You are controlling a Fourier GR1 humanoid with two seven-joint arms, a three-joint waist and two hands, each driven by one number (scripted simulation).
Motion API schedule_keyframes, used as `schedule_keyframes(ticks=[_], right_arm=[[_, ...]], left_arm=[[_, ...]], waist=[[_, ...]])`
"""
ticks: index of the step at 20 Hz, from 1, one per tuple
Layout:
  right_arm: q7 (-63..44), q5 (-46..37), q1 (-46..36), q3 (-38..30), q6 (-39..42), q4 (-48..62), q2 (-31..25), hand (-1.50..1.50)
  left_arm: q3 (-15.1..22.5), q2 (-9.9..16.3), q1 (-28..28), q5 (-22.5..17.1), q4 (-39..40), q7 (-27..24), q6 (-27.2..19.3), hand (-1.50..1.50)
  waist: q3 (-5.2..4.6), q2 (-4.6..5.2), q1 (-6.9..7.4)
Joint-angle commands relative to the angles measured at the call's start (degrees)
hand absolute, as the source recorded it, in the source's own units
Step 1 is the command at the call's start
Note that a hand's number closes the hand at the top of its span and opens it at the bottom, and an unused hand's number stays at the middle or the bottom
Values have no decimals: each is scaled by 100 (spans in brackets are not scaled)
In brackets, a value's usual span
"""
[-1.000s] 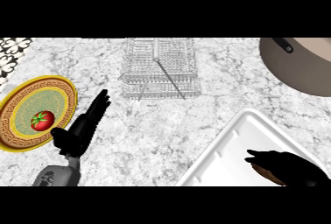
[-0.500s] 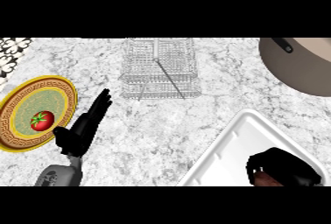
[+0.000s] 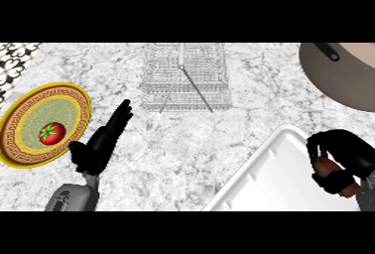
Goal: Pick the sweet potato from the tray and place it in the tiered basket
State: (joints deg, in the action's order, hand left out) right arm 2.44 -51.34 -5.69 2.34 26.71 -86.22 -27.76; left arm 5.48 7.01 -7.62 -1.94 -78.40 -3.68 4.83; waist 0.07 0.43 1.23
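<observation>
Curling its fingers around the sweet potato (image 3: 327, 166), the right hand (image 3: 343, 159) held it above the white tray (image 3: 273, 174) at the counter's lower right. The left hand (image 3: 99, 141) rested with straight fingers beside a yellow plate (image 3: 22, 118) carrying a tomato (image 3: 51, 133). The wire basket (image 3: 184, 76) stood apart at the top.

Two black hands are seen, each built of slender, segmented fingers and a thumb with a matte finish. The left hand (image 3: 99, 144) is joined to a grey, rounded forearm (image 3: 72, 198) of smooth casing — a darker seam or recess is visible along its length near the wrist. The right hand (image 3: 344, 163) is shown as a bulkier black mass, and only a narrow strip of grey forearm is seen behind it at the view's edge.
</observation>
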Motion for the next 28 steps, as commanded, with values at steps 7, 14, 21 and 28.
schedule_keyframes(ticks=[7,14,21,28], right_arm=[[-183,687,-1832,-1518,-837,1374,268,150],[-671,1480,-2560,-1650,-668,221,891,150],[-2051,1914,-3963,-1602,-164,260,1083,150],[-3415,2050,-5992,-1575,12,1275,1290,150]], left_arm=[[-107,-17,-69,-42,131,-126,51,0],[-243,99,82,-132,233,-267,217,0],[-113,-18,251,105,235,-478,147,0],[-60,-99,34,159,14,-42,35,0]], waist=[[-4,-29,-60],[-12,-55,-118],[-12,-45,-84],[-13,-38,-20]])
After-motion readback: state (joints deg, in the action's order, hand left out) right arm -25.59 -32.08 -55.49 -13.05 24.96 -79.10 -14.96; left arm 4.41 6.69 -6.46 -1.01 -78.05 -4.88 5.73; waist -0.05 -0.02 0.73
